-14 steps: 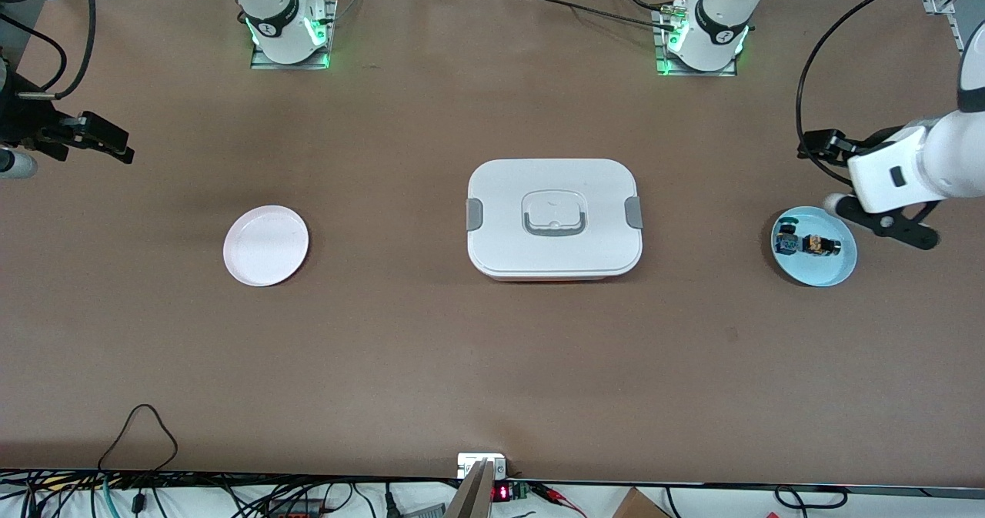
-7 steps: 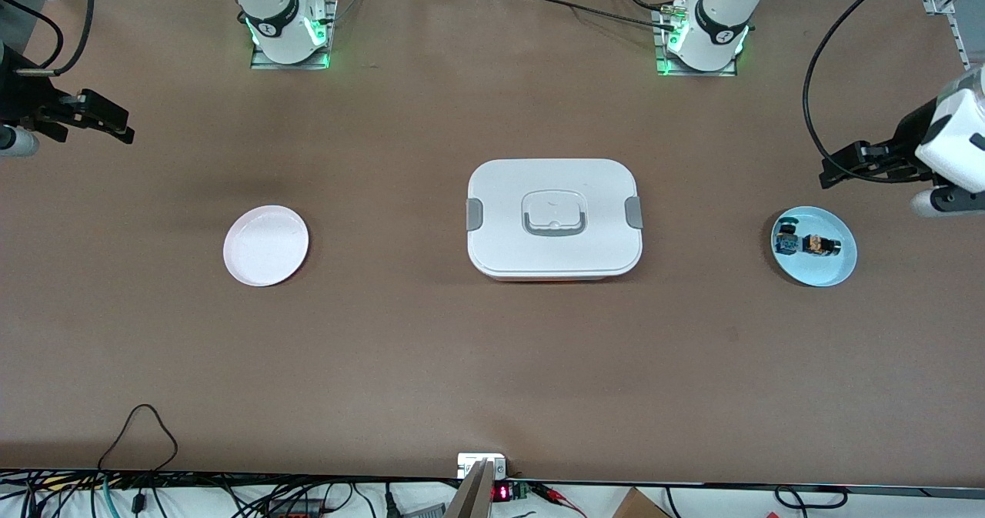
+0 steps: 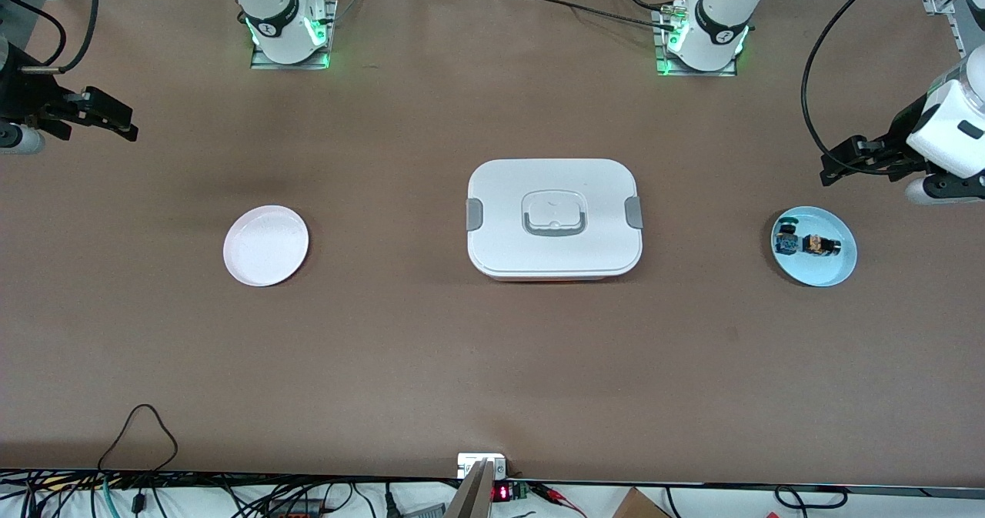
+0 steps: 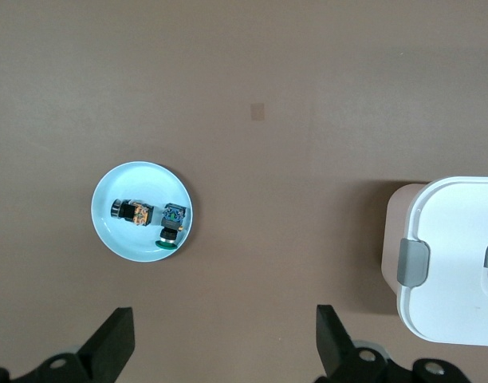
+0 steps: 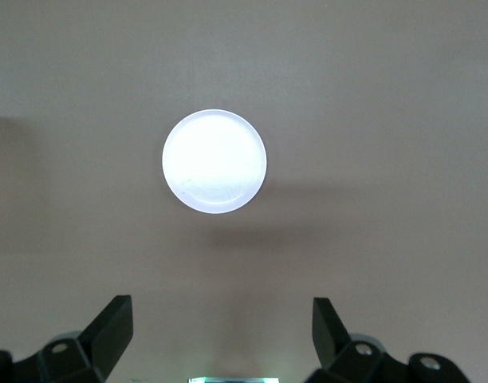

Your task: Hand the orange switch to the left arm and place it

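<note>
Left gripper: the left gripper (image 3: 843, 165) hangs high over the table (image 3: 492, 364) at the left arm's end, fingers spread wide and empty; in its wrist view both fingertips (image 4: 116, 339) frame bare tabletop.
Orange switch: the orange switch (image 3: 817, 245) lies on its side in the blue plate (image 3: 827, 272), just beside the blue switch (image 3: 786, 239) with the green cap.
Box: the box (image 3: 554, 260) sits lid on at mid-table, between the blue plate and the pink plate (image 3: 265, 245), square in the straight path from one to the other.
Right gripper: the right gripper (image 3: 115, 121) waits in the air over the right arm's end, fingers wide apart and holding nothing; its wrist view looks down on the pink plate (image 5: 214, 160).
Change: a second ago the left gripper hung high up, off to the side of the blue plate; it has since shifted slightly up and sideways. The right gripper has barely shifted. Plates, switches and box lie as before.
</note>
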{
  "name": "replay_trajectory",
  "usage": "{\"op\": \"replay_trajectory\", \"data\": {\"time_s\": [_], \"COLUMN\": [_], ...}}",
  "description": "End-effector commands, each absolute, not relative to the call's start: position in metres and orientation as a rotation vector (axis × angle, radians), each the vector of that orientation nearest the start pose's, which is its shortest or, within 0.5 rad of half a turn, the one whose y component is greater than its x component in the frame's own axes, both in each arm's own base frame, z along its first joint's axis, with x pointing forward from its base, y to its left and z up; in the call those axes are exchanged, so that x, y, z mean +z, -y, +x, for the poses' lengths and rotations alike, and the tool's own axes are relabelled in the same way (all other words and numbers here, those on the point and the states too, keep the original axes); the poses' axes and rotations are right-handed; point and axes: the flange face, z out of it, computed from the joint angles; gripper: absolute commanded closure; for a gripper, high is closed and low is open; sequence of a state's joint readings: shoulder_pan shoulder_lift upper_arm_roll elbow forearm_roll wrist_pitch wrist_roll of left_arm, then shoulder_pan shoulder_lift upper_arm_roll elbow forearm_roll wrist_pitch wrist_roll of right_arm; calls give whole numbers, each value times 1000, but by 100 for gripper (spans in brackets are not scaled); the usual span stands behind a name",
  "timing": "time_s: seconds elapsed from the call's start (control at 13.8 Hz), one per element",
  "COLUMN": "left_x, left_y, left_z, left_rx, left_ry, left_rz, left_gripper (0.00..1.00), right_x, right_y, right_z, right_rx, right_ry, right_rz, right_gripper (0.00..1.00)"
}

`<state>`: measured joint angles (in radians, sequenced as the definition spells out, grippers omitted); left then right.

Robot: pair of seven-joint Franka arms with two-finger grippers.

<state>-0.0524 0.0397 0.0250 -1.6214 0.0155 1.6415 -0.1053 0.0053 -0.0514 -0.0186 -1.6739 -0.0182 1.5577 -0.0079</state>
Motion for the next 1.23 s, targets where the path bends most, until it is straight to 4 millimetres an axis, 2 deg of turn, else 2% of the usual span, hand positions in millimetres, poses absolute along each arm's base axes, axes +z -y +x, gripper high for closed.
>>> {"op": "replay_trajectory", "data": {"time_s": [0.0,0.22,0.43,0.94,1.16], "left_x": [583,583,584,585,584], "left_y": [15,11,13,17,17], "left_z": [560,557,556,558,558], "left_rx": [0,5,10,9,19], "left_ry": [82,91,87,86,91], "left_rz": [-3142,-3141,-3141,-3134,-3135], "left_gripper": [0,0,0,0,0], "right_x": [614,614,614,614,614], "right_y": [10,4,11,6,10], "right_z": [532,532,532,532,531], "right_rx": [89,92,94,94,99], "right_ry": [-17,7,5,19,10], "right_rz": [-3141,-3142,-3140,-3141,-3140], "right_gripper": [0,0,0,0,0]}}
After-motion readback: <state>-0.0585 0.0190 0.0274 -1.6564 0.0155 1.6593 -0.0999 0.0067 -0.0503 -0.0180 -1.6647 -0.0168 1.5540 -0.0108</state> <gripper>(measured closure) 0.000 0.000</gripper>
